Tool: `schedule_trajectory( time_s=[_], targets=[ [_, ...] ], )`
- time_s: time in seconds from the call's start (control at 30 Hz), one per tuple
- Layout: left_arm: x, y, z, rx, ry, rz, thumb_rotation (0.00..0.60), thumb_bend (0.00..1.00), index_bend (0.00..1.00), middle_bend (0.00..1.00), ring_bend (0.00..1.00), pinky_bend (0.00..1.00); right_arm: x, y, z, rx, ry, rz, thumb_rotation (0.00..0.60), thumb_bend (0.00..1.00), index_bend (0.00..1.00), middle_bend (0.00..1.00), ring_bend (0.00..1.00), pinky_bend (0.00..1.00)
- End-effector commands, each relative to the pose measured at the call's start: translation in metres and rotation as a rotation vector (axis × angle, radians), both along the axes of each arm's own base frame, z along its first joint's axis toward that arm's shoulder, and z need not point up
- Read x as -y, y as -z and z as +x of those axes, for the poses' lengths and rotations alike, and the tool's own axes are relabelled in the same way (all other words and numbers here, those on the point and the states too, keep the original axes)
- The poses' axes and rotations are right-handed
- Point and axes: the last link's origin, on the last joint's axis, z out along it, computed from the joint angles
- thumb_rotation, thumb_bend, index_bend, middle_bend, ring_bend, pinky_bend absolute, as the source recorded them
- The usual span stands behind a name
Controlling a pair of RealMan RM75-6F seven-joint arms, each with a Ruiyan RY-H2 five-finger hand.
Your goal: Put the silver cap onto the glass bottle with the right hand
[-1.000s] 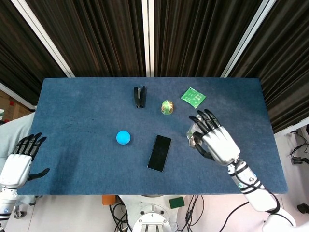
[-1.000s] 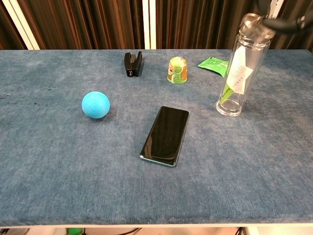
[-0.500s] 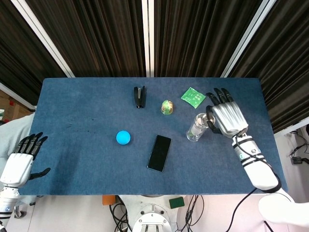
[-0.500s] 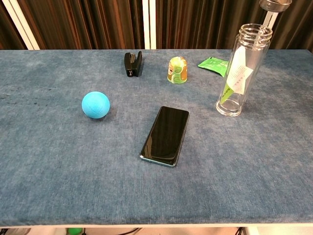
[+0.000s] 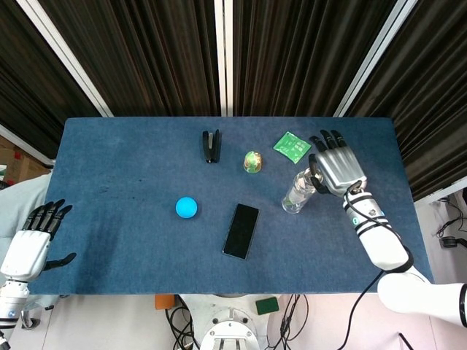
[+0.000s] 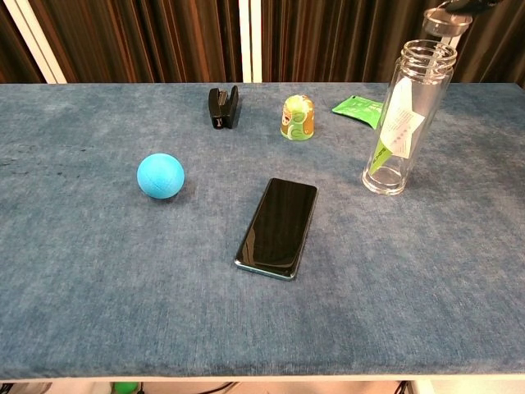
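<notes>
The clear glass bottle [image 6: 402,123] stands upright on the blue table, mouth uncovered, with a green-and-white slip inside. The silver cap [image 6: 447,21] hangs just above and slightly right of the bottle's mouth, not touching it. My right hand [image 5: 337,169] pinches the cap from above; in the chest view only its dark fingertips [image 6: 469,4] show at the top edge. In the head view the hand sits right of the bottle [image 5: 298,193] and hides most of the cap. My left hand [image 5: 33,240] hangs off the table's near-left corner, fingers apart, holding nothing.
A black phone [image 6: 277,227] lies left of the bottle, and a blue ball [image 6: 160,176] further left. Behind them are a black stapler [image 6: 222,107], a small yellow-green jar [image 6: 298,117] and a green packet [image 6: 357,105]. The table's right edge [image 5: 408,204] is near my right arm.
One second ago the cap sat at the bottle's mouth under my right hand. The hand then lifted it up and right; now it has come back down-left, closer to the mouth.
</notes>
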Motion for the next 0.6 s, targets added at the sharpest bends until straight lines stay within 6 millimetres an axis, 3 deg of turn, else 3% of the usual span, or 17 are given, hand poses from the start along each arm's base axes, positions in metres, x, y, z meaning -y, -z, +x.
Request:
schedule_trajectory(
  time_s=[0.03,0.6],
  targets=[
    [0.0002,-0.0001,-0.0003,-0.001,0.0,0.001,0.6,0.05,0.1,0.05,0.01,0.09,0.0012,0.0025,-0.0014,-0.001,0.001,0.001,0.6,0.41,0.68,0.09,0.0,0.0],
    [0.0018,-0.0012,-0.0024,-0.001,-0.007,0.005,0.6,0.05,0.1,0.05,0.01,0.09,0.0021,0.009,-0.0045,0.008,-0.001,0.01,0.6,0.41,0.66,0.09,0.0,0.0]
  ],
)
